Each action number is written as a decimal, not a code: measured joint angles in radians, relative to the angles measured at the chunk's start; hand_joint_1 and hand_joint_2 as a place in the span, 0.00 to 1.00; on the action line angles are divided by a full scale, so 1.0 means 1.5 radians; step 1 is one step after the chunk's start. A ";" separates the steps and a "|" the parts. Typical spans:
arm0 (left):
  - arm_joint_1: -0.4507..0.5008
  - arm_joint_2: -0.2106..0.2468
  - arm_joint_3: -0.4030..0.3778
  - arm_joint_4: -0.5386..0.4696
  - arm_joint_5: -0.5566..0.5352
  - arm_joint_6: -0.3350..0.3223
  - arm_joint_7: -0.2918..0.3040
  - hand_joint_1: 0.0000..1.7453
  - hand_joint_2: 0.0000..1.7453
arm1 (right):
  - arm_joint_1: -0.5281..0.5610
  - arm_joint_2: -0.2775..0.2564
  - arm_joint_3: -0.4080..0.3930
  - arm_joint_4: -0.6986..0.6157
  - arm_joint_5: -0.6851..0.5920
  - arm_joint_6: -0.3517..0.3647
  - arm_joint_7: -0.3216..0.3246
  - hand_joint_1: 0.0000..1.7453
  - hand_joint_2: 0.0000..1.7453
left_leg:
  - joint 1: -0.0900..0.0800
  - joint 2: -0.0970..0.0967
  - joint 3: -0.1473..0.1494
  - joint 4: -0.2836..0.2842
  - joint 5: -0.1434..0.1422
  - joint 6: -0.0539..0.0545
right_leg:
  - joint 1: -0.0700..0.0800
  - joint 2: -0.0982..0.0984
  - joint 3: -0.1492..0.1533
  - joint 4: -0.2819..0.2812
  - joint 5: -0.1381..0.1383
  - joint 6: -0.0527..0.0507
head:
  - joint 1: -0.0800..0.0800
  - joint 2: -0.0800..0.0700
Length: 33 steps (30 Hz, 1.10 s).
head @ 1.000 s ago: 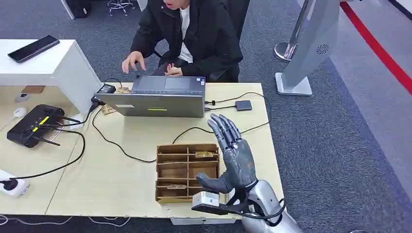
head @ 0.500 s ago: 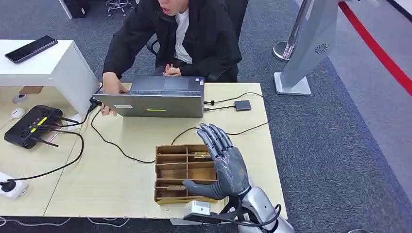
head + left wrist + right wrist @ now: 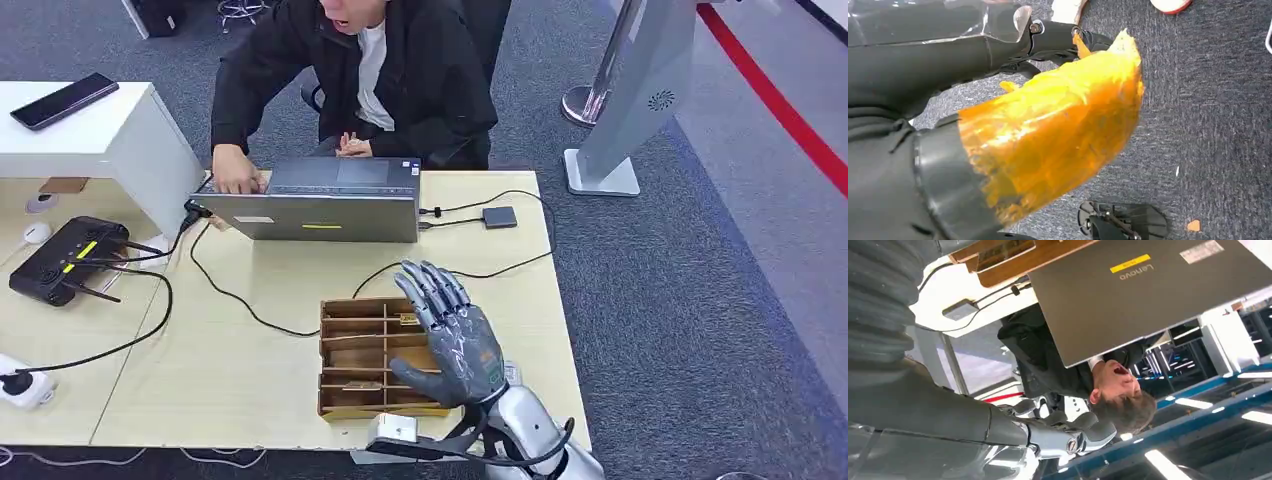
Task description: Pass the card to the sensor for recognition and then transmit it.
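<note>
right hand [image 3: 455,340] spread wide, holding nothing, covering right side of divided wooden tray [image 3: 360,357]; left hand's state unclear

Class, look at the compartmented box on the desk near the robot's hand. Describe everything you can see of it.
The cardboard box is a brown, open-topped tray split by thin dividers into rows of shallow slots. It sits flat near the front edge of the pale wooden desk. A few slots hold flat card-like pieces. The right hand, fingers spread and holding nothing, covers its right side. A black cable runs to its left edge.

Bare desk [image 3: 260,350] left of divided box [image 3: 368,355]
</note>
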<state>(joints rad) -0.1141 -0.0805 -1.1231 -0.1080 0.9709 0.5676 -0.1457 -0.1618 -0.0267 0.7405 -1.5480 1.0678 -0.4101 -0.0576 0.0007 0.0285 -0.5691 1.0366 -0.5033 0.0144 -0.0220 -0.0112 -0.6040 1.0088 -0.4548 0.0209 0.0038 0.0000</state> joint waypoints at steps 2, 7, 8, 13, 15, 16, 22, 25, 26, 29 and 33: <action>0.000 0.000 -0.001 0.000 0.000 -0.001 0.000 0.00 0.00 | -0.002 0.000 0.001 0.005 0.006 0.002 0.006 0.00 1.00 | 0.000 0.000 0.000 0.000 0.000 0.000 | 0.000 0.000 0.000 0.000 0.000 0.000 | 0.000 0.000; 0.000 0.000 -0.005 0.000 -0.001 -0.002 0.001 0.00 0.00 | -0.009 0.000 0.004 0.016 0.022 0.009 0.018 0.00 1.00 | 0.000 0.000 0.000 0.000 0.000 0.000 | 0.000 0.000 0.000 0.000 0.000 0.000 | 0.000 0.000; 0.000 0.000 -0.005 0.000 -0.001 -0.002 0.003 0.00 0.00 | -0.010 0.000 0.005 0.018 0.024 0.011 0.018 0.00 1.00 | 0.000 0.000 0.000 0.000 0.000 0.000 | 0.000 0.000 0.000 0.000 0.000 0.000 | 0.000 0.000; -0.001 -0.001 -0.009 0.000 -0.001 -0.002 0.005 0.00 0.00 | -0.019 0.000 0.009 0.025 0.034 0.022 0.027 0.00 1.00 | 0.000 0.000 0.000 0.000 0.000 0.000 | 0.000 0.000 0.000 0.000 0.000 0.000 | 0.000 0.000; -0.002 -0.002 -0.011 0.000 -0.001 -0.002 0.005 0.00 0.00 | -0.022 0.000 0.012 0.029 0.036 0.025 0.030 0.00 1.00 | 0.000 0.000 0.000 0.000 0.000 0.000 | 0.000 0.000 0.000 0.000 0.000 0.000 | 0.000 0.000; -0.003 -0.002 -0.012 0.000 -0.001 -0.003 0.005 0.00 0.00 | -0.024 0.000 0.013 0.031 0.038 0.028 0.031 0.00 1.00 | 0.000 0.000 0.000 0.000 0.000 0.000 | 0.000 0.000 0.000 0.000 0.000 0.000 | 0.000 0.000; -0.008 -0.002 -0.017 0.000 -0.003 -0.006 0.008 0.00 0.00 | -0.036 0.001 0.018 0.048 0.044 0.048 0.044 0.00 1.00 | 0.000 0.000 0.000 0.000 0.000 0.000 | 0.000 0.000 0.000 0.000 0.000 0.000 | 0.000 0.000; -0.010 -0.003 -0.021 0.000 -0.006 -0.007 0.012 0.00 0.00 | -0.045 0.004 0.018 0.060 0.048 0.057 0.046 0.00 1.00 | 0.000 0.000 0.000 0.000 0.000 0.000 | 0.000 0.000 0.000 0.000 0.000 0.000 | 0.000 0.000; -0.010 -0.003 -0.021 0.000 -0.006 -0.008 0.012 0.00 0.00 | -0.048 0.004 0.019 0.064 0.048 0.058 0.049 0.00 1.00 | 0.000 0.000 0.000 0.000 0.000 0.000 | 0.000 0.000 0.000 0.000 0.000 0.000 | 0.000 0.000; -0.011 -0.003 -0.022 0.000 -0.008 -0.009 0.014 0.00 0.00 | -0.058 0.007 0.022 0.075 0.051 0.067 0.054 0.00 1.00 | 0.000 0.000 0.000 0.000 0.000 0.000 | 0.000 0.000 0.000 0.000 0.000 0.000 | 0.000 0.000; -0.011 -0.003 -0.027 0.000 -0.008 -0.009 0.014 0.00 0.00 | -0.066 0.010 0.026 0.088 0.051 0.071 0.058 0.00 1.00 | 0.000 0.000 0.000 0.000 0.000 0.000 | 0.000 0.000 0.000 0.000 0.000 0.000 | 0.000 0.000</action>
<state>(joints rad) -0.1310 -0.0847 -1.1639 -0.1080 0.9587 0.5535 -0.1244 -0.2610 -0.0114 0.7790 -1.4164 1.1440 -0.3033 0.0290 0.0008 0.0285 -0.5691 1.0367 -0.5033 0.0144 -0.0220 -0.0111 -0.6040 1.0088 -0.4547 0.0209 0.0038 0.0000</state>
